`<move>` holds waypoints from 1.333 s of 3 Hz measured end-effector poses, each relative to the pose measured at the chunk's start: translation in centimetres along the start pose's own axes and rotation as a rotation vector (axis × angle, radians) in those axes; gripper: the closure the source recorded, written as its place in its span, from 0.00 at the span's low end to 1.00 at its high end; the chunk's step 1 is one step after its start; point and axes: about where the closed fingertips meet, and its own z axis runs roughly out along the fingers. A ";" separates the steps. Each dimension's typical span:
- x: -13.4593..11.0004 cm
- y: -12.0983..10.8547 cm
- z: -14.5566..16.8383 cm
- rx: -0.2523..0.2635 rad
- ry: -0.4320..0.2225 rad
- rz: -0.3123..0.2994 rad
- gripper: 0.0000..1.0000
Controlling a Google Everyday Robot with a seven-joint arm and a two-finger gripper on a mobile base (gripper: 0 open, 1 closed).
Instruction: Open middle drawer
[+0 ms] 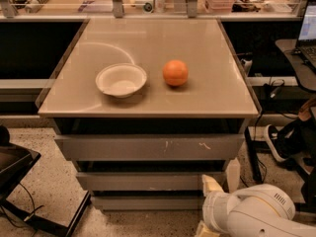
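Note:
The cabinet has three grey drawer fronts below its tan top. The middle drawer [148, 180] is a plain grey front, shut, between the wider scratched top front [148, 147] and the narrow bottom front [148, 202]. My gripper [208, 207] is at the lower right, on the end of the white arm [256, 215]. It is in front of the cabinet's lower right corner, beside the right end of the middle drawer. Its two cream fingers [211, 184] stand apart, one above the other, holding nothing.
A white bowl [121, 80] and an orange [175, 72] sit on the cabinet top [207, 90]. A black stand's base [15, 167] is on the floor at left. Cables, a shoe [276, 142] and a desk with a laptop [307, 31] are at right.

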 end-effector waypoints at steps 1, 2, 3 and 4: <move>1.3 -1.1 3.6 0.029 -0.055 0.015 0.00; 1.3 -1.1 3.6 0.029 -0.055 0.015 0.00; 1.8 -2.9 4.2 0.090 -0.126 0.011 0.00; 0.7 -3.4 4.6 0.121 -0.197 0.000 0.00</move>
